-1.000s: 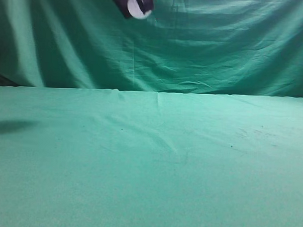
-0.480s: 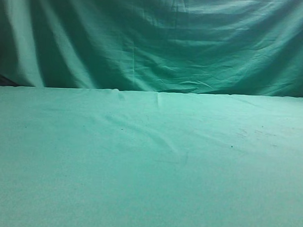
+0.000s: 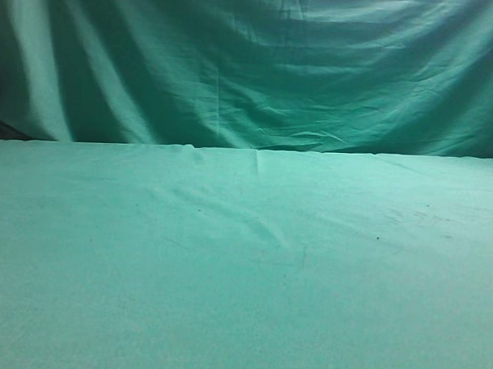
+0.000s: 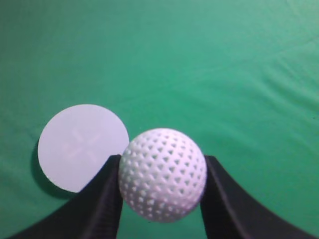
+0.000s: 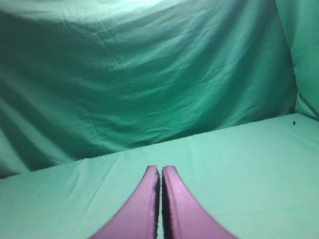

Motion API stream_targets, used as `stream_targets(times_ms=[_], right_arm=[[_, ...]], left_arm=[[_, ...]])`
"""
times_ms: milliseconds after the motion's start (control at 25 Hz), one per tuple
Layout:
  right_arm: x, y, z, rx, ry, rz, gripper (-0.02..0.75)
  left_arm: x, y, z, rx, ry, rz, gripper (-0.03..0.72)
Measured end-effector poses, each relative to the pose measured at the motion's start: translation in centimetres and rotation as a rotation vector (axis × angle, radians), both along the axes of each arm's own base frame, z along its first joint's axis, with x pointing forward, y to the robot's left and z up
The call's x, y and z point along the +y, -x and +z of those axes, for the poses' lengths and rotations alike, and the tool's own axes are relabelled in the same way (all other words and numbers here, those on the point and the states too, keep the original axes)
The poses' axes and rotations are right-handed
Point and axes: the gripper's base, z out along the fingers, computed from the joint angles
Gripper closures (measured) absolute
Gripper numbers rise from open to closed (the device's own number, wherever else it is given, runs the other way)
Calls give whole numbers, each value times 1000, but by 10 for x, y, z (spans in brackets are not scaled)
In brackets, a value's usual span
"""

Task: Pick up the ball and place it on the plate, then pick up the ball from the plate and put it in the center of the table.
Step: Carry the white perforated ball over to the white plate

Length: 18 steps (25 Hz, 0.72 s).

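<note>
Pretty much all green here. A darker green curtain [image 3: 250, 67] fills the upper half of the exterior frame, hanging in deep folds (heaviest toward the upper left). Below it the tabletop [image 3: 244, 265] wears lighter green cloth with faint wrinkles near the middle. Lighting looks fairly even, brightest on the tabletop.
</note>
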Motion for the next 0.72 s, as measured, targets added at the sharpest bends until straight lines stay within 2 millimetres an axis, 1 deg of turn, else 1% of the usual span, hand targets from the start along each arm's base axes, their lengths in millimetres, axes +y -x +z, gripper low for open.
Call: stream_targets(times_ms=[120, 200, 320, 440, 560, 640, 720], right_arm=[[1, 1, 9, 51, 4, 12, 738], [2, -1, 19, 138, 26, 25, 738], [6, -12, 31, 354, 69, 49, 738], [9, -28, 44, 519, 115, 71, 738], [12, -42, 51, 597, 122, 80, 738], [13, -47, 54, 630, 134, 91, 738], [14, -52, 58, 651, 208, 117, 738]], left_arm=[[13, 5, -13, 18, -5, 52, 371], [19, 5, -20, 26, -6, 77, 371], [21, 3, -23, 20, -10, 83, 371], [21, -2, -27, 28, -12, 86, 371], [20, -10, -35, 48, -15, 88, 371], [20, -15, -42, 74, -11, 101, 371], [24, -21, -50, 108, -5, 132, 371]])
